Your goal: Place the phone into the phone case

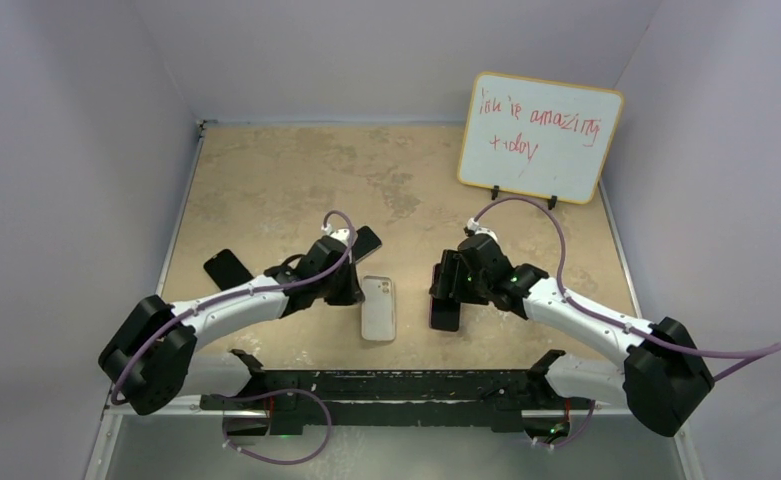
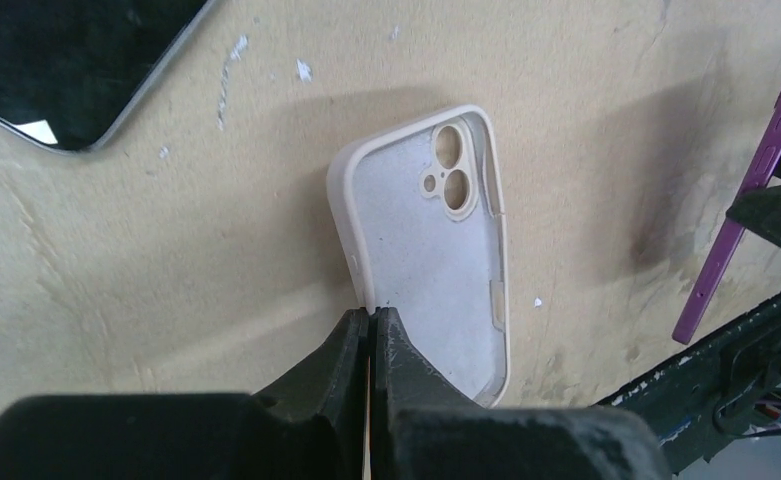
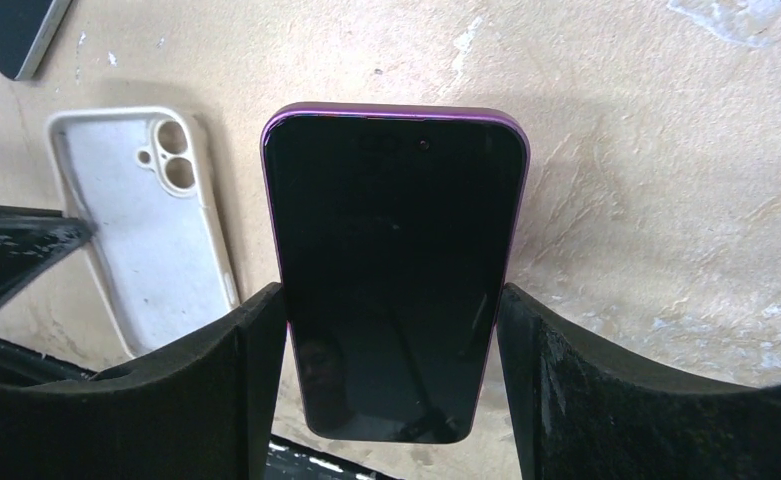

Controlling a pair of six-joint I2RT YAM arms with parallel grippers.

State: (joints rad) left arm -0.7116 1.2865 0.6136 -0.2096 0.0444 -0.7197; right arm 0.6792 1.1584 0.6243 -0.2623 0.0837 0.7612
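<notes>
— Where is the phone?
— My right jaws squeeze the phone [image 3: 396, 270] by its two long sides. It fills the middle of the right wrist view, with its dark screen up.
— And the case?
— The case [image 2: 426, 240] is held open side up a little above the table [image 2: 166, 250], just left of the phone. My left jaws pinch its rim tight.
</notes>
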